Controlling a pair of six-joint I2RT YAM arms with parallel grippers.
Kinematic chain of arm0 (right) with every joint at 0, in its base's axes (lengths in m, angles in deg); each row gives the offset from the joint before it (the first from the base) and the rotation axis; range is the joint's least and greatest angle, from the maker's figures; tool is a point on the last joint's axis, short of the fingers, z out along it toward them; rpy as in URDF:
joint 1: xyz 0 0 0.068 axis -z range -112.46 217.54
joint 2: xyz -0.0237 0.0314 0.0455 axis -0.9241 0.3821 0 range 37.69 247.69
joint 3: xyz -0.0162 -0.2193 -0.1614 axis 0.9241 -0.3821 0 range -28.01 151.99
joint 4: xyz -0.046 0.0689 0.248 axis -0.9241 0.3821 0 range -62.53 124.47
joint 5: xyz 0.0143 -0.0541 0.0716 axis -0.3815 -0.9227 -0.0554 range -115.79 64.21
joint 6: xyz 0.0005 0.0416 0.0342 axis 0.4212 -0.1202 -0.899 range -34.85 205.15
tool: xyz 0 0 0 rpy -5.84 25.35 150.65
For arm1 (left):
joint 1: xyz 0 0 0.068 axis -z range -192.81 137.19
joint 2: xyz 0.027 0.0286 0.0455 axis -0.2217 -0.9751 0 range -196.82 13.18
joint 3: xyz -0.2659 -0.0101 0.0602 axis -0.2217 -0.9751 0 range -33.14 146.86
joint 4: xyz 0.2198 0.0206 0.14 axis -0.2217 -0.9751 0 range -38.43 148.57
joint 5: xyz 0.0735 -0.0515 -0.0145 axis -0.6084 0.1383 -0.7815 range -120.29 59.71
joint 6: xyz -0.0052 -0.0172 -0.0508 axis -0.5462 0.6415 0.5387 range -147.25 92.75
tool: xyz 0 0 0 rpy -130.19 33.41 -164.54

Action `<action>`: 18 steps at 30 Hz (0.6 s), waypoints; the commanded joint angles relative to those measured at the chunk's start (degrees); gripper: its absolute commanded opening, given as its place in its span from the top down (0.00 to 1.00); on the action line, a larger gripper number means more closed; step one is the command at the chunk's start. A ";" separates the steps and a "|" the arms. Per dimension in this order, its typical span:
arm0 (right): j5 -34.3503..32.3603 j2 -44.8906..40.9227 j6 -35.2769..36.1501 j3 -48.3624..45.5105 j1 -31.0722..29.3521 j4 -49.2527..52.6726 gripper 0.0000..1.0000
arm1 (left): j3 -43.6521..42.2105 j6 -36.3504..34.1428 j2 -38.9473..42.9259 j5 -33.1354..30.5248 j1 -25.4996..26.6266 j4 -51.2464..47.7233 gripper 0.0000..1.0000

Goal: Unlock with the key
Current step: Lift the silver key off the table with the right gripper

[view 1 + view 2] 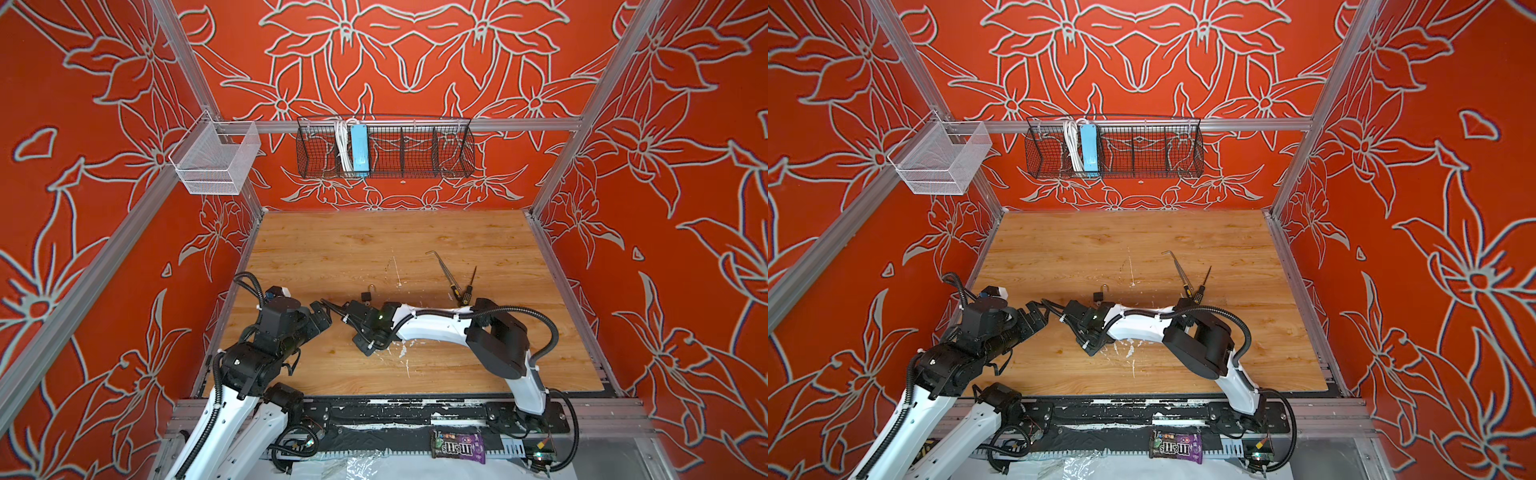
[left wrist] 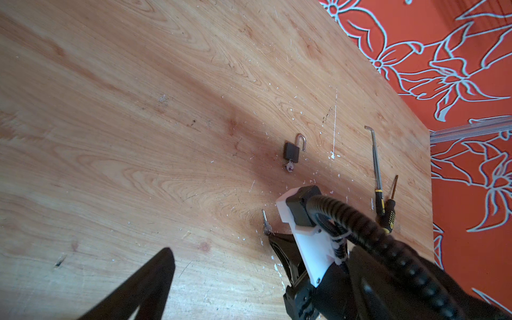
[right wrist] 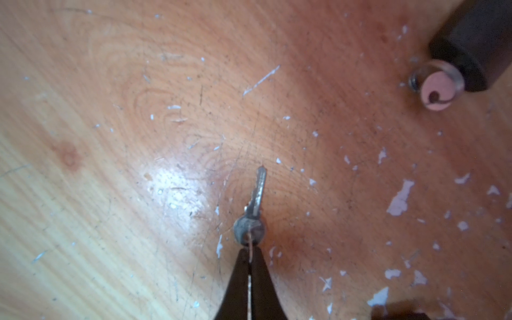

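Lies wide open over bare table (image 1: 374,241) from ten to one o'clock of the padlock (image 1: 366,296); hemmed at six by the right arm (image 1: 432,326), at eight by the left gripper (image 1: 324,316), at three by hook tool (image 1: 442,268) and screwdriver (image 1: 467,293).

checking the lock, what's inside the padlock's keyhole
A pink-headed key sticks out of the padlock at its bottom. Its blade is hidden inside the body. The shackle stands open. The right gripper pinches a second key, apart.

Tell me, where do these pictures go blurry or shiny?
Right wrist view: the padlock is out of focus, and glare whitens the table near the key. Left wrist view: a near finger is a dark blur. Both top views: sharp, evenly lit.
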 commanded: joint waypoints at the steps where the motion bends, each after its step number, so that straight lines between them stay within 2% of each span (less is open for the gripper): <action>1: 0.01 0.91 0.68 0.22 0.44 0.61 0.95 | -0.66 0.72 0.18 0.14 -0.38 1.23 0.02; 9: 0.73 -0.36 0.77 -0.33 0.90 -0.82 1.00 | -0.06 0.72 0.46 0.40 -0.39 0.88 0.02; 18: 3.33 -4.98 0.61 -6.35 1.87 -6.78 1.00 | -0.23 1.07 1.11 0.27 -0.38 0.88 0.02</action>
